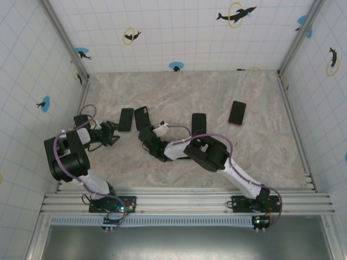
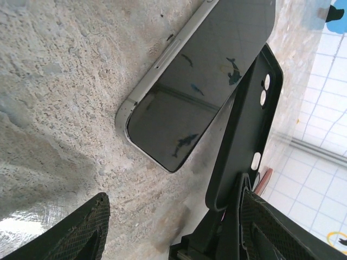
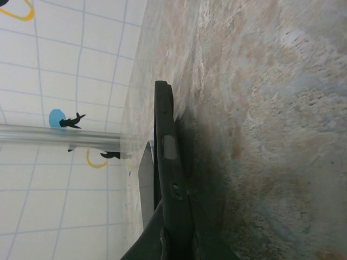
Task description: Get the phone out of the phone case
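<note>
Quick headcount of the table point(image 1: 217, 89): five dark flat slabs are lying on it. One is showing as a bare phone point(image 1: 126, 119), screen up, and one as an empty black phone case point(image 1: 143, 116) with its camera holes open. For the middle slab point(image 1: 198, 123) and the right-hand slab point(image 1: 237, 112), I'm not managing to tell phone from case. Two arms are reaching in, the left arm point(image 1: 68, 157) and the right arm point(image 1: 209, 154). I'm counting at least six dolphin stickers point(image 1: 236, 13) on the walls.

The overhead camera looks down on the whole table point(image 1: 217, 92); both wrist cameras skim close, sharing the phone case point(image 2: 246, 135).
</note>
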Controlling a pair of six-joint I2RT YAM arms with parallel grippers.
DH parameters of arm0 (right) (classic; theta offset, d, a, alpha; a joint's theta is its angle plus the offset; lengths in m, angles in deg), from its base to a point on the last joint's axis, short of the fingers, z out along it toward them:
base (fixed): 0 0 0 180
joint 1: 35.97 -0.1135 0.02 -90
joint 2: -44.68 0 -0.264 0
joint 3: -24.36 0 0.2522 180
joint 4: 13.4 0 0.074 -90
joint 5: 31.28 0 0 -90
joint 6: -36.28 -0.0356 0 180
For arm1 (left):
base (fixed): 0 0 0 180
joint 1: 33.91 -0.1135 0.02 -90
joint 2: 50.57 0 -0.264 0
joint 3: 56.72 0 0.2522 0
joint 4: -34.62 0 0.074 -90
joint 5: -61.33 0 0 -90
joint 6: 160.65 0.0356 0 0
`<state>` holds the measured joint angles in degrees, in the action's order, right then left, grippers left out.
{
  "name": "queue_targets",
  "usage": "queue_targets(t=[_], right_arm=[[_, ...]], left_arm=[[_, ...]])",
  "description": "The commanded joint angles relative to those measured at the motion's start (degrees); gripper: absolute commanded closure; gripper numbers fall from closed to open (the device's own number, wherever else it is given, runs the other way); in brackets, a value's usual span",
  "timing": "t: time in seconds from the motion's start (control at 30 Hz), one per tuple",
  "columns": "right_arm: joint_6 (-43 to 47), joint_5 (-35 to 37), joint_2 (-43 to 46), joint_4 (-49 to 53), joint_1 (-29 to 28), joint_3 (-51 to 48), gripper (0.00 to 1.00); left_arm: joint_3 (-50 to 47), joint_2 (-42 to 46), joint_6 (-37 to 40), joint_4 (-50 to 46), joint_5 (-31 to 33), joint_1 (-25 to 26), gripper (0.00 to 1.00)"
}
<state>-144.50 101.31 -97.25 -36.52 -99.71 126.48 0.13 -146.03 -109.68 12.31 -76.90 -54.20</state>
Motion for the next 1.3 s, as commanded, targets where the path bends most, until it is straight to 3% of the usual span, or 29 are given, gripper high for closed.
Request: queue_targets(t=[0.0, 0.33, 0.5, 0.77, 1.0, 1.17, 1.2, 1.27], right_arm=[[-0.7, 1.4, -1.9, 1.0, -0.3, 2.0, 0.83], [15.1, -0.8, 4.1, 6.9, -0.8, 0.5, 0.49], [23.1, -1.2, 6.8, 10.2, -1.6, 0.8, 0.40], [33.1, -1.0, 9.2, 16.5, -2.6, 2.8, 0.32], [42.4, -0.4, 15.2, 16.8, -2.5, -1.1, 0.27], [55.0, -8.9, 24.9, 13.4, -1.3, -11.8, 0.24], [57.6, -10.7, 27.3, 13.7, -0.9, -13.9, 0.16], [65.6, -16.5, 32.8, 14.0, 0.5, -19.2, 0.13]], left_arm=[[-0.3, 1.2, -0.4, -0.5, -0.6, 0.3, 0.34], [0.5, 1.8, -0.8, 0.1, -1.2, 0.6, 0.34], [1.2, 2.2, -0.8, 0.1, -1.1, 0.7, 0.33], [2.0, 3.1, -1.0, 0.1, -0.9, 1.1, 0.33], [2.1, 4.8, -0.9, 0.0, -0.8, 1.2, 0.32], [2.0, 8.5, -0.6, -1.3, -0.4, 2.4, 0.30], [1.8, 9.4, -0.4, -1.6, -0.4, 2.7, 0.28], [1.6, 11.4, 0.2, -2.3, -0.2, 3.4, 0.28]])
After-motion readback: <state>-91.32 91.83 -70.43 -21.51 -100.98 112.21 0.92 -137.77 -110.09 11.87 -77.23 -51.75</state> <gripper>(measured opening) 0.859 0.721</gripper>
